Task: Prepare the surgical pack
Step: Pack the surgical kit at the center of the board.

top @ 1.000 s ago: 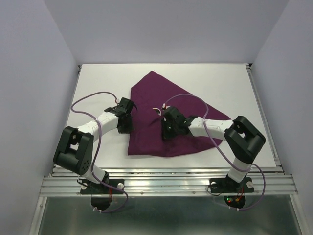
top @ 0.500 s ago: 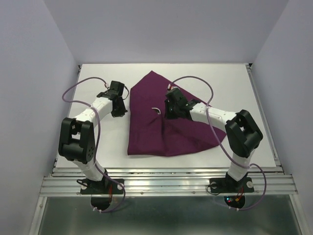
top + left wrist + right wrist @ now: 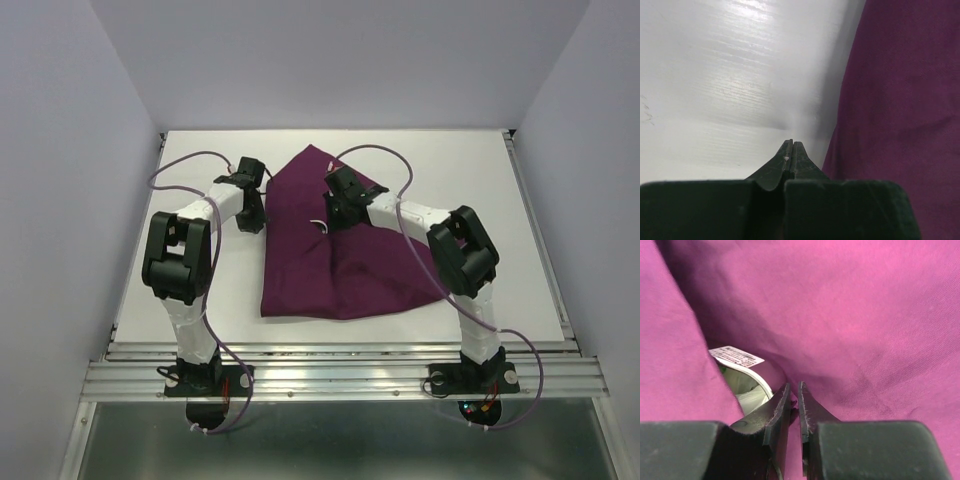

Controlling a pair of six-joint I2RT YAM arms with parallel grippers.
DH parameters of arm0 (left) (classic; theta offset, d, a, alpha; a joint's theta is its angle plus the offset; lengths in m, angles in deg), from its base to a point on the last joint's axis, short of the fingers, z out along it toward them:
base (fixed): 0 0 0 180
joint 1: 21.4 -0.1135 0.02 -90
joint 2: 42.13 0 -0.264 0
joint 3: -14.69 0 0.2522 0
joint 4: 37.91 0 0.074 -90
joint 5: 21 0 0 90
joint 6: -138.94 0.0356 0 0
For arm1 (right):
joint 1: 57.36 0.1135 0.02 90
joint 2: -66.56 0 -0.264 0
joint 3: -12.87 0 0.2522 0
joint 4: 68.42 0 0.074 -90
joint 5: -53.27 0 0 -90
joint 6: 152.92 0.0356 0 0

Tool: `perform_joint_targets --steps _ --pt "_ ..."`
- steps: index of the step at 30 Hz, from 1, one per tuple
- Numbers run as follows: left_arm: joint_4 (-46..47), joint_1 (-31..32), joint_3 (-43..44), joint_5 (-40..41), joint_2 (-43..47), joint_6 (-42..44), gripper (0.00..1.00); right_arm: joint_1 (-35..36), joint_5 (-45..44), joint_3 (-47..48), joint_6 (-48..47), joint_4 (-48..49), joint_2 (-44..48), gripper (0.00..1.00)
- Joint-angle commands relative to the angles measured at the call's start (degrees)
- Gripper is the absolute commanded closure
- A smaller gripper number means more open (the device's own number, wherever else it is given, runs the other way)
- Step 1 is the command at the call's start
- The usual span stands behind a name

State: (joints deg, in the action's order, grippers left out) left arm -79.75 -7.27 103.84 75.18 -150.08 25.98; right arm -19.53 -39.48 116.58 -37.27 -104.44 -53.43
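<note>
The surgical pack (image 3: 340,275) is a big deep-purple cloth lying folded over in the middle of the white table (image 3: 480,180). My right gripper (image 3: 332,215) rests on its upper middle. In the right wrist view its jaws (image 3: 794,390) stand nearly together with a ridge of the cloth (image 3: 865,315) pinched between them. Just left of the fingertips, a white tray rim with a barcode label (image 3: 737,357) peeks out from under the cloth. My left gripper (image 3: 256,222) is shut and empty (image 3: 792,144), low over bare table right beside the cloth's left edge (image 3: 900,100).
The tray's rim shows as a small white spot (image 3: 320,224) in a gap of the cloth. Purple cables loop above both forearms. Raised rails run along the table's left (image 3: 150,220) and right (image 3: 535,230) edges. Grey walls enclose the back and sides.
Both arms have swung away from me towards the far side. The right gripper moved up over the cloth, whose outline is much as it was. The left gripper moved up along the cloth's left edge.
</note>
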Motion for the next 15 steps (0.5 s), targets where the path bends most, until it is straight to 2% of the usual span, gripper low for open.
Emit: perform_joint_targets --steps 1,4,8,12,15 --pt "-1.2 0.0 3.4 0.7 1.2 1.1 1.0 0.2 -1.2 4.1 -1.0 -0.2 0.4 0.82" --pt "-2.2 0.0 4.7 3.0 1.5 1.2 1.0 -0.4 -4.0 5.0 -1.7 -0.9 0.3 0.82" --pt "-0.8 0.0 4.7 5.5 6.2 0.5 1.0 -4.0 -4.8 5.5 -1.8 -0.9 0.7 0.81" --pt "-0.2 0.1 6.9 3.2 6.7 1.2 1.0 -7.4 -4.9 9.1 -3.2 -1.7 -0.7 0.78" --pt "-0.9 0.1 9.1 -1.1 4.2 2.5 1.0 -8.9 -4.6 15.3 -4.2 -3.7 -4.1 0.74"
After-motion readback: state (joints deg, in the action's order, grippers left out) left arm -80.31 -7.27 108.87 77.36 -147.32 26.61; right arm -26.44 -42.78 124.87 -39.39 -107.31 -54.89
